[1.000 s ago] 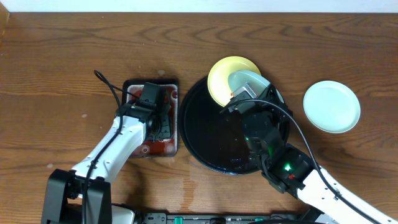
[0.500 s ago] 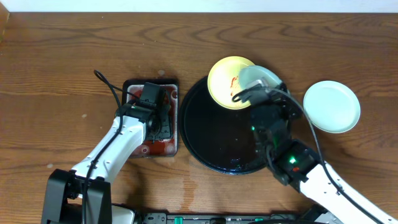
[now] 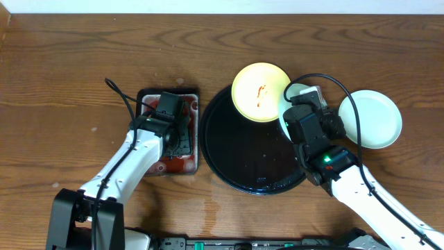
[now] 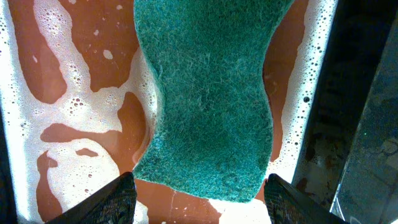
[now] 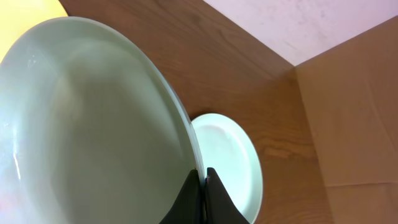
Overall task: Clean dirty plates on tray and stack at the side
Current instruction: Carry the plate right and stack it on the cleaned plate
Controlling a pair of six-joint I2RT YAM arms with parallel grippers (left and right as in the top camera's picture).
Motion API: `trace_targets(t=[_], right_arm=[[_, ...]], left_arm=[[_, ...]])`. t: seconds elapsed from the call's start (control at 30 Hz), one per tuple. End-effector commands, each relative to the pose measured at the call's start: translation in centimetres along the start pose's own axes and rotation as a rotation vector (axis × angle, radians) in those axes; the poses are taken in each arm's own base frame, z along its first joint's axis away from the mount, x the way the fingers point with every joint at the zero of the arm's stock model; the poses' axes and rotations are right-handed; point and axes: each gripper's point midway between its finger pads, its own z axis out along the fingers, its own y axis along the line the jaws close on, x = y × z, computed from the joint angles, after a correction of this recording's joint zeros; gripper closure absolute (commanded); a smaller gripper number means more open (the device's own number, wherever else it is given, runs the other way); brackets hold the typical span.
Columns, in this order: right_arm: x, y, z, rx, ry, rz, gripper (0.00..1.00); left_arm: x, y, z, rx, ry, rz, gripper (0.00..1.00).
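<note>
Right hand (image 5: 204,182) clenched on mint plate (image 5: 93,124) rim, tilted near stacked plate (image 3: 370,119); could slip from thin pinch. Left hand (image 4: 199,190) spread wide over green sponge (image 4: 211,93).

Sponge (image 4: 208,99) cropped (top edge).

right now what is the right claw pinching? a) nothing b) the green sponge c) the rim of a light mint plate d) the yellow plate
c: the right wrist view shows the right claw shut on the rim of the mint plate, lifted and tilted, while the yellow plate lies on the black tray and the sponge sits under the left claw.
</note>
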Motion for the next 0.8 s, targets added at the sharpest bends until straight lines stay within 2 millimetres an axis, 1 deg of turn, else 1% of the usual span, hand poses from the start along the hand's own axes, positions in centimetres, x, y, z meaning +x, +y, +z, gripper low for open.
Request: trace_targets(t=[0.0,0.1,0.2,0.37,0.5,0.63,0.77], right_arm=[[-0.6,-0.7,-0.1,0.014,-0.011,0.072,0.99],[-0.4,-1.7,0.0,0.06,-0.004,0.161,0.99],[0.0,-2.4,0.6,0.069,0.012,0.27,0.99],[1.4,-2.4,2.2,-0.01,0.077,0.412,0.99],[3.7,-3.2,3.7,-0.05,0.174,0.583,0.99],[6.5,-4.5,5.2,-0.085,0.287,0.794,0.99],[9.4,-6.3,6.2,-0.092,0.387,1.013,0.99]], left_arm=[[-0.5,-0.1,-0.3,0.004,-0.015,-0.009,0.33],[-0.5,-0.1,-0.3,0.004,-0.015,-0.009,0.33],[-0.5,-0.1,-0.3,0.004,-0.015,-0.009,0.33],[-0.5,-0.1,-0.3,0.004,-0.015,-0.009,0.33],[-0.5,-0.1,-0.3,0.004,-0.015,-0.009,0.33],[-0.5,-0.1,-0.3,0.004,-0.015,-0.009,0.33],[-0.4,0.0,-0.2,0.003,-0.013,-0.009,0.33]])
